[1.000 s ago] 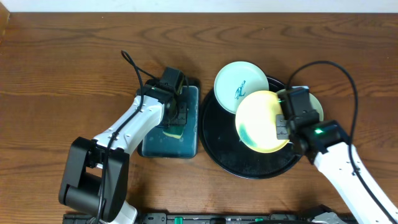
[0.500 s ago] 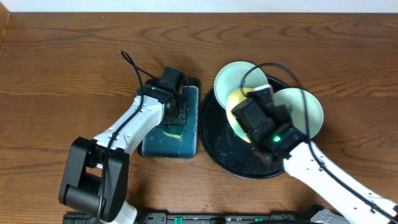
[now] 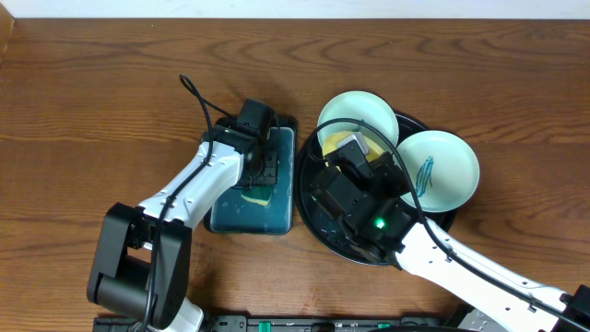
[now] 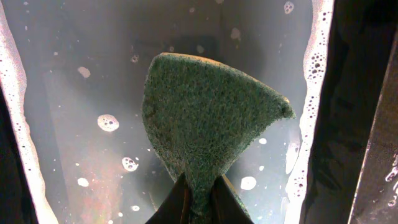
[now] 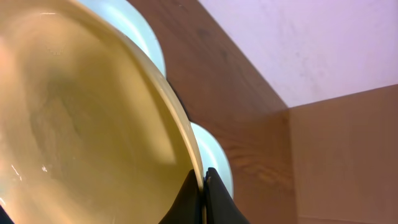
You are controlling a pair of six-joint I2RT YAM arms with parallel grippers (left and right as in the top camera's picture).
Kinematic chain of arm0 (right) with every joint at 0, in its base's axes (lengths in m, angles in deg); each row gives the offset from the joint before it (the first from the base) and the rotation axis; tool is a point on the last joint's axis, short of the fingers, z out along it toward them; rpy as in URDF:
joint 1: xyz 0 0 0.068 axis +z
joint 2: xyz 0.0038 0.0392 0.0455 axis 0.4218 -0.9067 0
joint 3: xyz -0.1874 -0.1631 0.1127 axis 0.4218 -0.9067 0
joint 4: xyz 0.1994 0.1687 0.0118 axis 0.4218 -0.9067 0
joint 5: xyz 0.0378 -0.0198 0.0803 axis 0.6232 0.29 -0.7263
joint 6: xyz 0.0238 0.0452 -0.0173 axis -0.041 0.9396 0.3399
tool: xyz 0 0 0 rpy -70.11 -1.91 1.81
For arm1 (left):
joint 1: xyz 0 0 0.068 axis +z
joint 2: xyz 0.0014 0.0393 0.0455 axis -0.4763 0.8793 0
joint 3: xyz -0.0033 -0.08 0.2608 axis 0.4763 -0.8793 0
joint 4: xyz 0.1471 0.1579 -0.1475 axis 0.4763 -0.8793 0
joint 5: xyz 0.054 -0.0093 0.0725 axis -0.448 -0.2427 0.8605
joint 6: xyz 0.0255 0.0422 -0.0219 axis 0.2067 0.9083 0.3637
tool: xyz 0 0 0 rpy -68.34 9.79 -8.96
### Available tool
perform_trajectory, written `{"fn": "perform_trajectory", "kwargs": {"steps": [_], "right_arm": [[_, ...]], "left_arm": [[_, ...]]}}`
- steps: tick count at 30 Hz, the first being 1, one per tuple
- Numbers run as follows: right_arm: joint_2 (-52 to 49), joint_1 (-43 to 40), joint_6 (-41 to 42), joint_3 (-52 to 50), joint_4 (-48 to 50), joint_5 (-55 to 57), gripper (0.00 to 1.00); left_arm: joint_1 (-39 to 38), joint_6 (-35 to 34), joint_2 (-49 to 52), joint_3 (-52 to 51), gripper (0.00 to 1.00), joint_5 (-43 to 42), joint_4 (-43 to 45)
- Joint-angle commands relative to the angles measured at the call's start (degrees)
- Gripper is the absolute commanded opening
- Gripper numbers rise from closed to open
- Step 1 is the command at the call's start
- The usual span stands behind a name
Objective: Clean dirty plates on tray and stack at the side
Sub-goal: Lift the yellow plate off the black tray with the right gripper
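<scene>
Nearest you, the left gripper has its fingers pinched on the lower edge of the green-faced sponge, held over the sudsy teal tray. Whether the sponge touches the water cannot be told.

The right gripper has its fingers pressed thin on the rim of the pale yellow plate. That plate sits over the far-left part of the black tray. The overhead view gives only a sliver of it, because your right arm lies across the tray and hides the rest.

Just beyond, a mint plate overhangs the tray's far rim onto the wooden table, and the yellow plate's edge overlaps it. A second pale plate overhangs the right rim, bearing a teal scribble. Farthest off is a pale wall.
</scene>
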Motion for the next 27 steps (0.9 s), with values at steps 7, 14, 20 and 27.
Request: {"fn": "perform_trajectory", "kwargs": {"steps": [7,14,20,27], "right_arm": [[-0.02,0.39,-1.18,1.27,0.50,5.03,0.01],[-0.02,-1.46,6.23,1.27,0.39,2.43,0.01],[0.00,-8.20,17.57,1.27,-0.68,-14.95,0.01],[0.90,-21.31,24.72,1.27,-3.30,-27.71,0.01]], "left_arm": [[0.26,0.48,0.04,-0.24,0.08,0.46,0.11],[0.26,0.48,0.04,-0.24,0.08,0.48,0.07],[0.26,0.48,0.04,-0.24,0.08,0.48,0.07],[0.26,0.48,0.04,-0.24,0.08,0.48,-0.09]]}}
